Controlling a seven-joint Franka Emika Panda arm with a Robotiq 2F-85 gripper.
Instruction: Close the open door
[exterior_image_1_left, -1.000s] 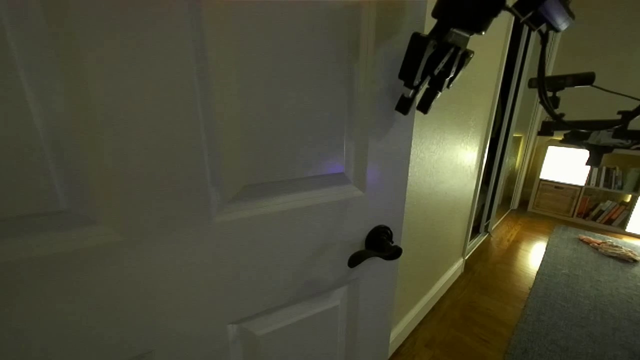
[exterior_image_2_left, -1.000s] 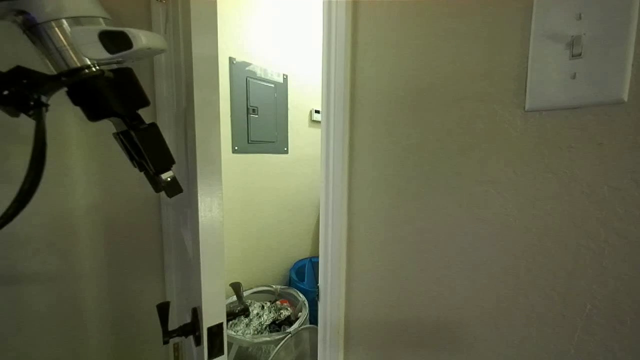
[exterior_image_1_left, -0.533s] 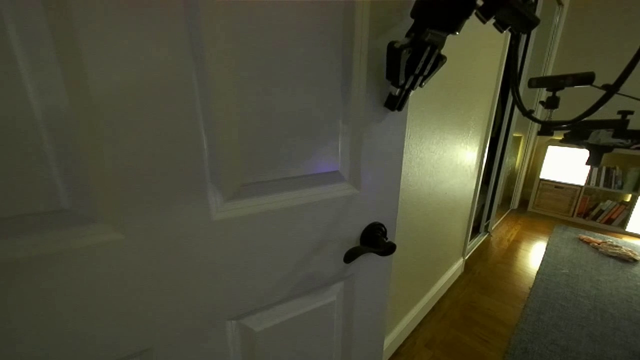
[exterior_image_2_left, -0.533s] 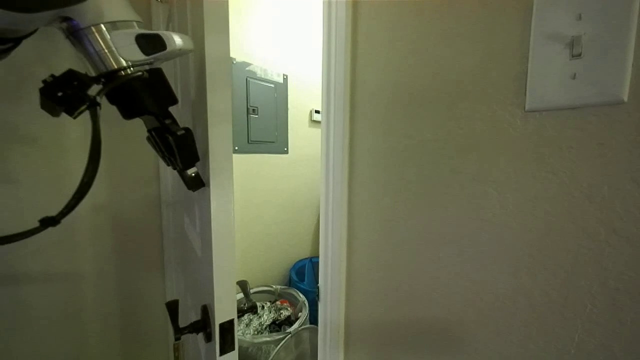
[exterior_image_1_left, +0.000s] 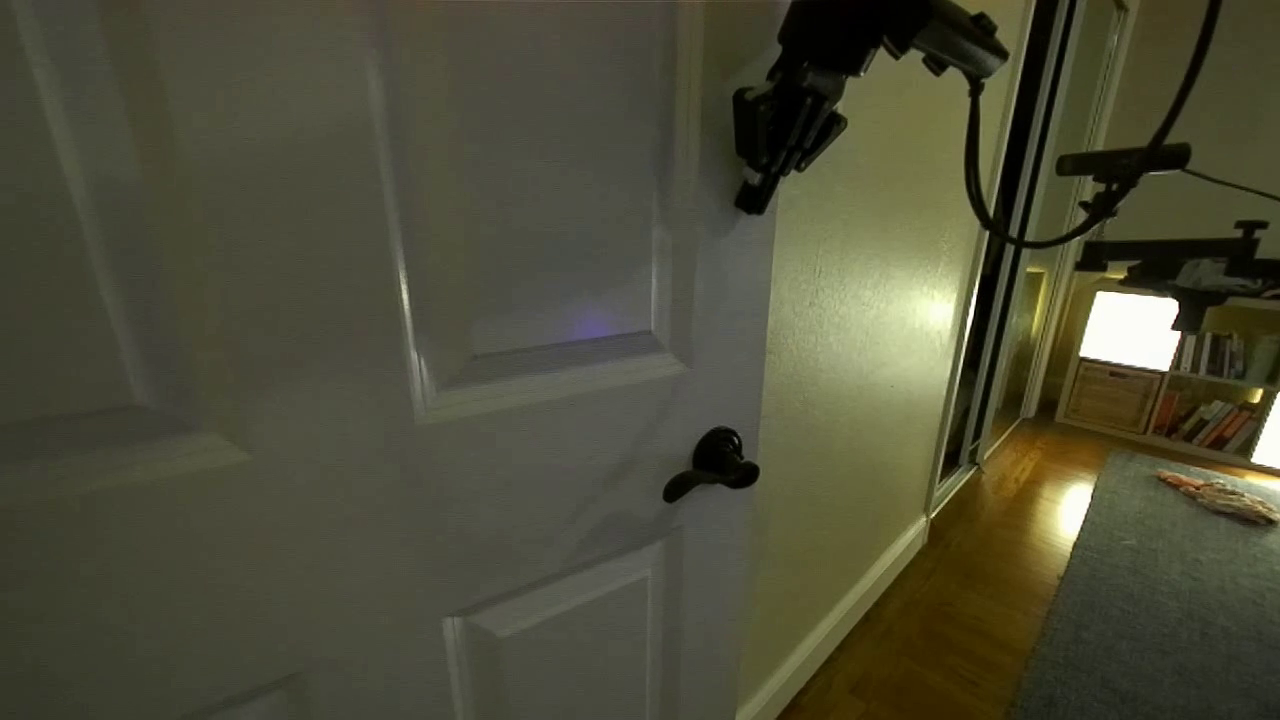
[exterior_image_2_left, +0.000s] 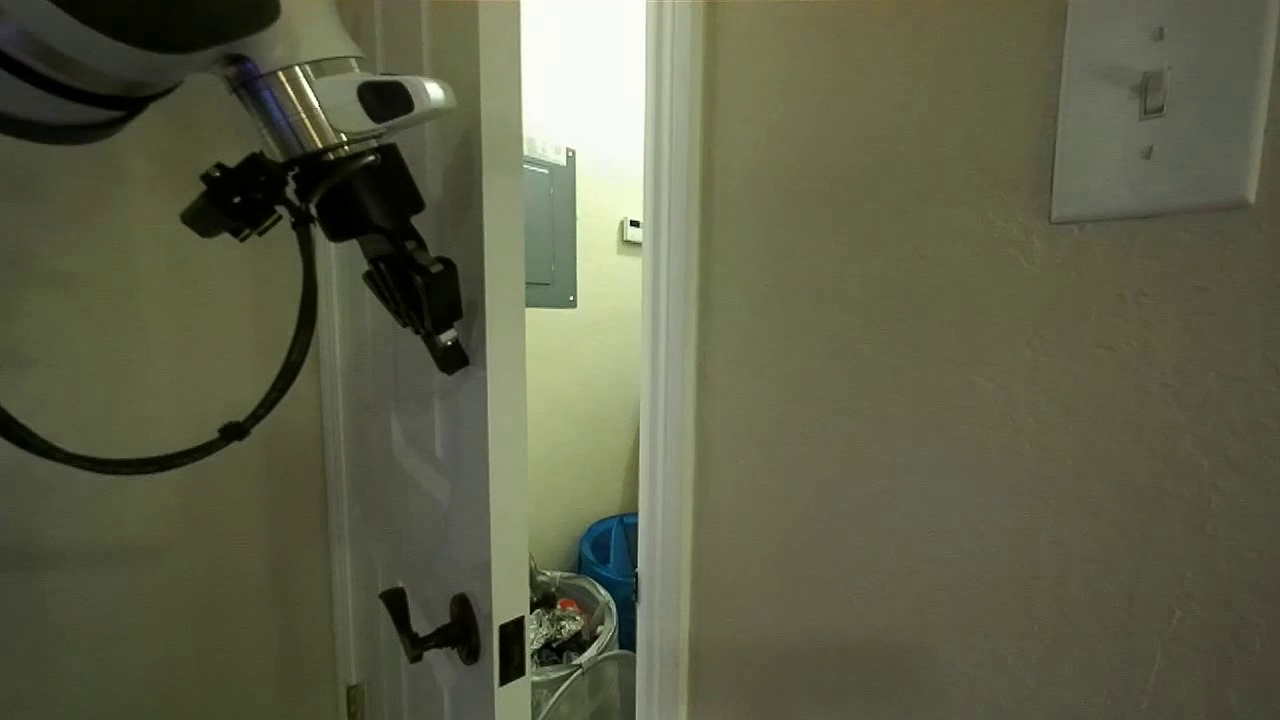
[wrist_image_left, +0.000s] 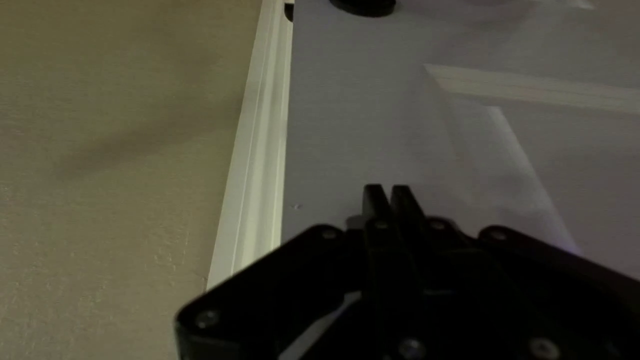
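The white panelled door (exterior_image_1_left: 560, 450) stands partly open; in an exterior view a gap shows between the door (exterior_image_2_left: 505, 430) and the white frame (exterior_image_2_left: 668, 400). Its black lever handle (exterior_image_1_left: 715, 468) sits near the free edge, well below my gripper (exterior_image_1_left: 755, 208). My gripper (exterior_image_2_left: 455, 366) is shut with nothing held, its tips at the door's face close to that edge; whether they press on it is hard to tell. In the wrist view the shut gripper (wrist_image_left: 386, 188) points at the door (wrist_image_left: 340, 125), and part of the dark handle base (wrist_image_left: 365, 6) shows at the top.
Through the gap show a grey electrical panel (exterior_image_2_left: 550, 230), a filled bin (exterior_image_2_left: 570, 625) and a blue bin (exterior_image_2_left: 610, 560). A black cable (exterior_image_2_left: 300, 350) loops from the wrist. A light switch (exterior_image_2_left: 1153, 95) is on the wall. Beyond lie a rug (exterior_image_1_left: 1130, 600) and a bookshelf (exterior_image_1_left: 1200, 390).
The gripper's fingers have come together from well apart. Gripper and door have moved together toward the frame, and the gap has narrowed, covering part of the electrical panel.
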